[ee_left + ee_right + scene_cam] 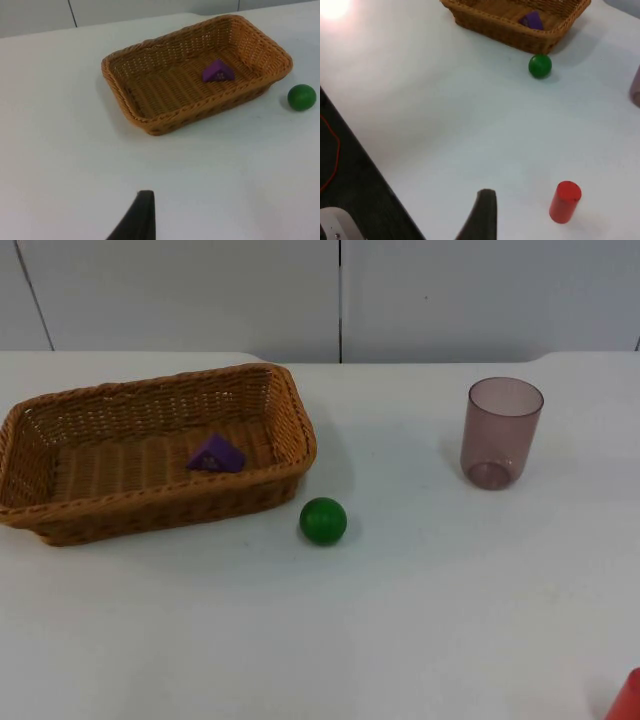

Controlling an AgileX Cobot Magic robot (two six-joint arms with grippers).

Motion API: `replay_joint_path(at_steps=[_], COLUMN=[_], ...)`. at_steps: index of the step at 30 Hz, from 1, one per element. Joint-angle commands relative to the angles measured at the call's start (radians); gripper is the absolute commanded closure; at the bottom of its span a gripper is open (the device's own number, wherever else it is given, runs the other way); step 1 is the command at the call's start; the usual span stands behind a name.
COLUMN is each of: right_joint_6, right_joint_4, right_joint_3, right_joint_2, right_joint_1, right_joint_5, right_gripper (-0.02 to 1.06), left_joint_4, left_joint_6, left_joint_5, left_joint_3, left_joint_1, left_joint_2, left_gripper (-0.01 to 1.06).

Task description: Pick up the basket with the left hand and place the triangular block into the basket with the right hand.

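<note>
On the white table before a grey wall, both grippers' states cannot be told.

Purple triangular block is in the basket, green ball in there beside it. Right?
Not quite. The purple triangular block is in the basket, but the green ball sits outside it on the table, near the basket's corner. The top view shows it.

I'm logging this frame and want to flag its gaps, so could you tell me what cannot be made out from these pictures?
- Left gripper: one black fingertip shows in the left wrist view; the edge cuts off the rest, so open or shut is unknown.
- Right gripper: likewise, one fingertip in the right wrist view.
- Red cylinder: cut by the top view's edge.
- Purple cup: cut by the right wrist view's edge.
- Triangular block in the basket: markings too small to read.
</note>
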Motion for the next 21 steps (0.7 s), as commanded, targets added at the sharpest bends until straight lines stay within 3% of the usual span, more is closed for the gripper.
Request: replay_joint_path(at_steps=[1, 8, 12, 17, 21], right_joint_6=[0.001, -0.001, -0.008, -0.008, -0.008], right_joint_4=[-0.003, -0.001, 0.004, 0.004, 0.004], right_joint_3=[0.002, 0.002, 0.002, 0.002, 0.002], right_joint_2=[-0.003, -0.003, -0.003, -0.003, -0.003], right_joint_1=[-0.006, -0.006, -0.006, -0.006, -0.006], right_joint_5=[-0.018, -0.018, -0.018, -0.018, -0.018], right_gripper=[0.28, 0.27, -0.01, -0.01, -0.01], left_joint_4=[0.004, 0.006, 0.039, 0.147, 0.147], left_joint_6=[-0.012, -0.016, -0.025, -0.102, -0.102], left_joint_5=[0.003, 0.003, 0.001, 0.001, 0.001], left_joint_3=[0.004, 0.004, 0.004, 0.004, 0.004], left_joint_1=[-0.006, -0.006, -0.006, -0.006, -0.006], left_joint_2=[-0.005, -0.005, -0.005, -0.005, -0.005], left_gripper=[0.0, 0.0, 0.0, 0.0, 0.0])
